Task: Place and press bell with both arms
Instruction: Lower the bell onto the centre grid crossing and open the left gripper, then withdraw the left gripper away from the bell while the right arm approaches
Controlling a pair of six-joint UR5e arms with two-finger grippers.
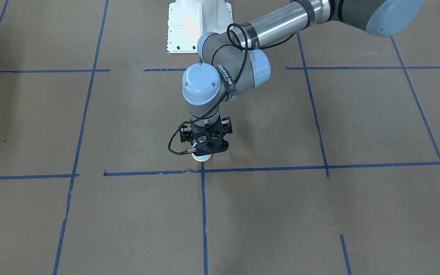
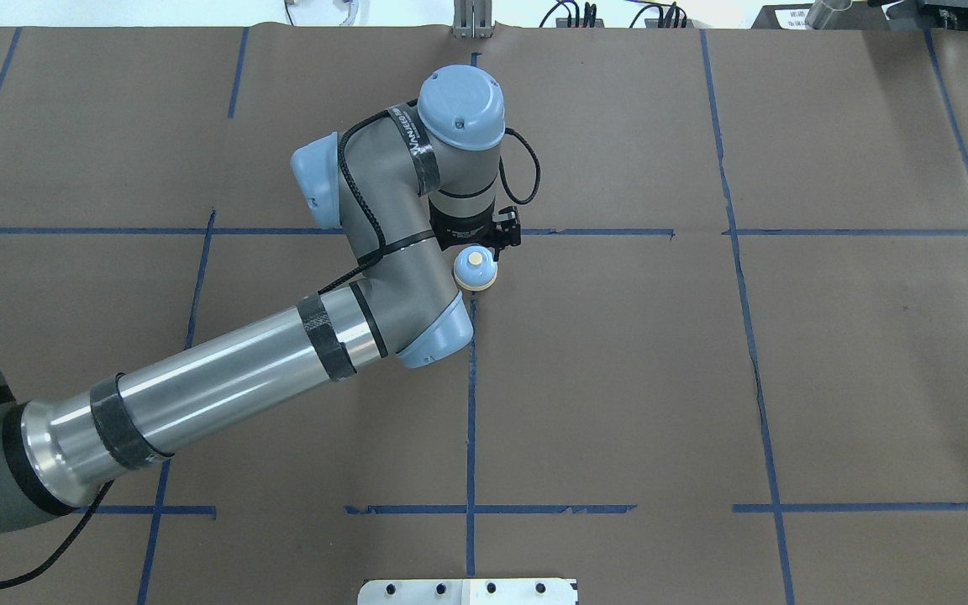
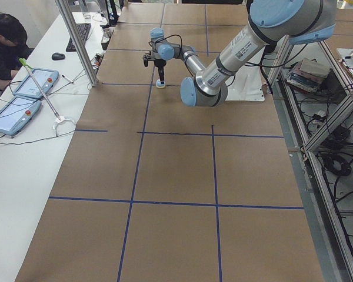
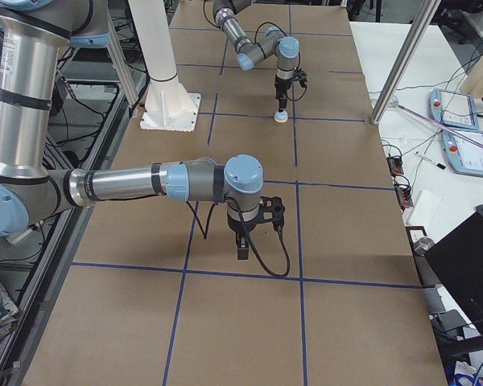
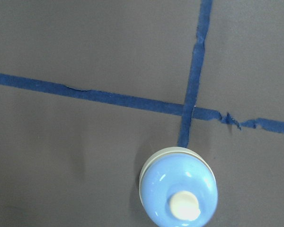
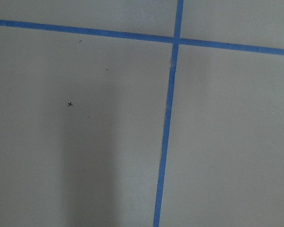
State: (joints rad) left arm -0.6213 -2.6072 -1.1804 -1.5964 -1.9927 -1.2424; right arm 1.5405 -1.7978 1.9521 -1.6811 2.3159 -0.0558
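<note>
The bell [image 5: 178, 189], light-blue dome with a cream button, stands on the brown table paper just beside a crossing of blue tape lines. It also shows in the overhead view [image 2: 476, 269] and, half hidden, in the front view [image 1: 201, 157]. My left gripper [image 1: 204, 151] hangs straight down over the bell; its fingers are hidden under its black body, so I cannot tell whether it is open or shut. My right gripper [image 4: 242, 248] shows only in the right side view, pointing down over bare paper far from the bell; I cannot tell its state.
The white bolted pedestal [image 1: 199, 23] stands at the robot's side of the table. Blue tape lines [image 2: 470, 403] divide the paper into squares. An operator [image 3: 6, 41] sits at a side bench with tablets [image 3: 17, 100] and a metal post [image 3: 76, 41].
</note>
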